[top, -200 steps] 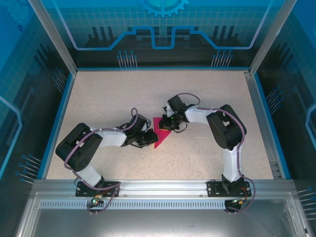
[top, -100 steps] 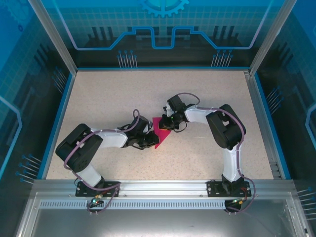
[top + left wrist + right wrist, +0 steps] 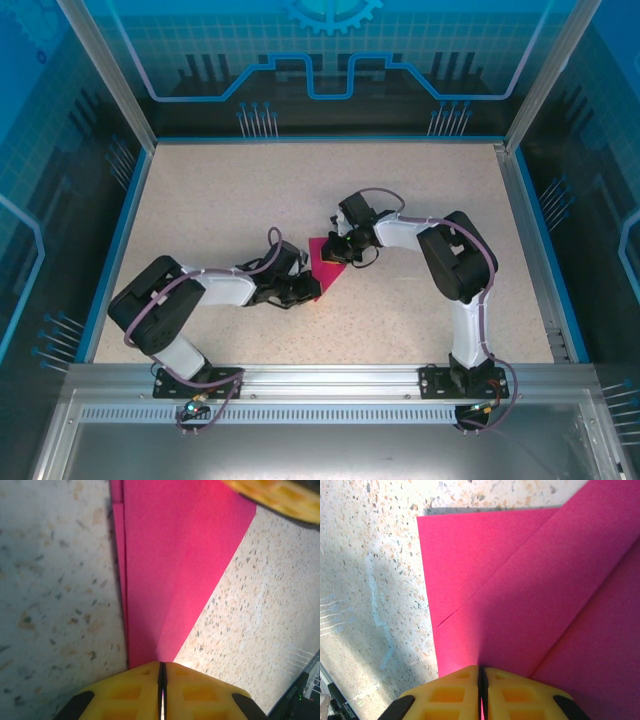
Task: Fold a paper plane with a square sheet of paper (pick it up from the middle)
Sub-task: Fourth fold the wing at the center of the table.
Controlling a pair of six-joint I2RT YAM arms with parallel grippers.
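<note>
1. The paper [image 3: 325, 265] lies flat at about the middle of the table [image 3: 200, 200]. It is magenta and partly folded into a tapering wedge, with flaps doubled over one another.
2. The left gripper [image 3: 305, 288] sits just to the near-left of the table's middle. In the left wrist view, the left gripper [image 3: 161, 666] has its yellow pads pressed together on the narrow tip of the paper [image 3: 170, 555], with a pink sliver showing in the seam.
3. The right gripper [image 3: 338, 252] sits just to the far-right of the table's middle. In the right wrist view, the right gripper [image 3: 481, 669] is likewise closed on an edge of the paper [image 3: 520, 605], where a diagonal crease runs down to the pads.
4. Handling, as I judge it: the paper is very light and thin, so it offers almost no resistance and would slide on the table at a nudge. A single layer is floppy, while the doubled flaps and creases look somewhat stiffer.
5. It looks fragile. Opposed pulls from the two pinches could tear it or drag a fold out of line, and a hard squeeze would leave a stray crease.
6. Where to hold: I would choose layered edges or a crease line, since single-layer corners would probably buckle. Lifting it off the table seems to need a raised edge for a finger to get under.
</note>
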